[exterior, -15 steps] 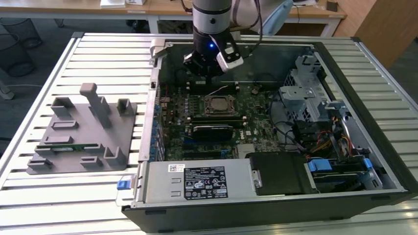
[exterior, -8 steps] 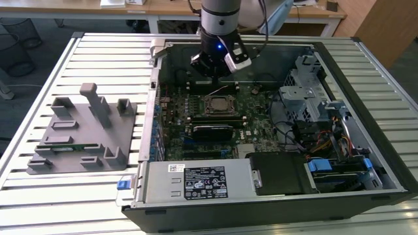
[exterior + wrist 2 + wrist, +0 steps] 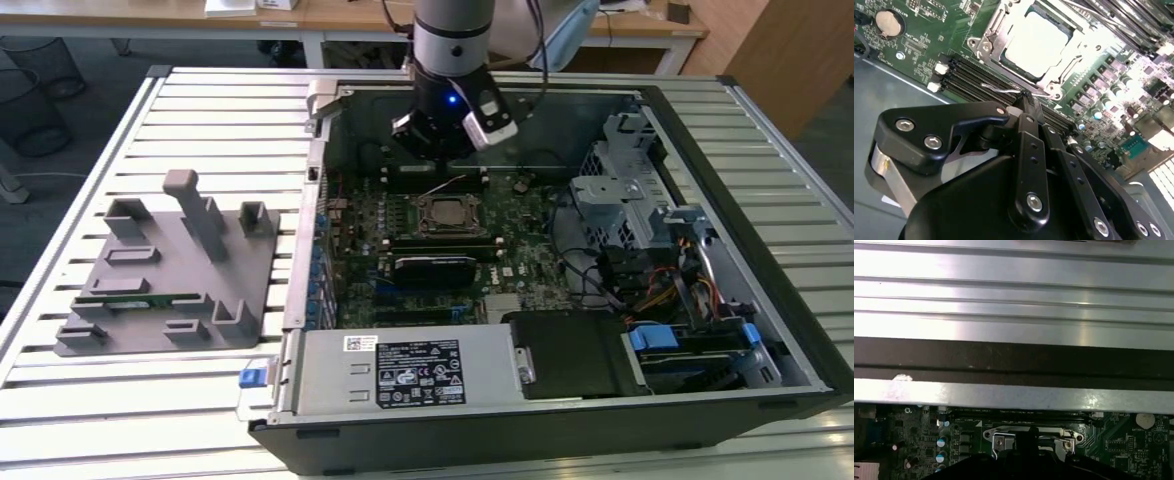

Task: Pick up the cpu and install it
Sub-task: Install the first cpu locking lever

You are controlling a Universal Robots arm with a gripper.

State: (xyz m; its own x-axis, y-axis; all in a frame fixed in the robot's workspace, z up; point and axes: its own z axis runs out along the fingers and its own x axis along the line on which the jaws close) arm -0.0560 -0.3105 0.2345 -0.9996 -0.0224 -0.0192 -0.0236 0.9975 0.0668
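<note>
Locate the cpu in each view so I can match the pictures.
Exterior view: the cpu sits in its socket mid-motherboard, just below the hand.
Second wrist view: the cpu lies in the metal socket frame, beyond the hand.
First wrist view: I cannot make the cpu out; the socket frame shows, partly hidden.
Shared landmark: the socket frame.

Open computer case (image 3: 747,150), grey fixture (image 3: 174,270) on table (image 3: 80,400).
</note>
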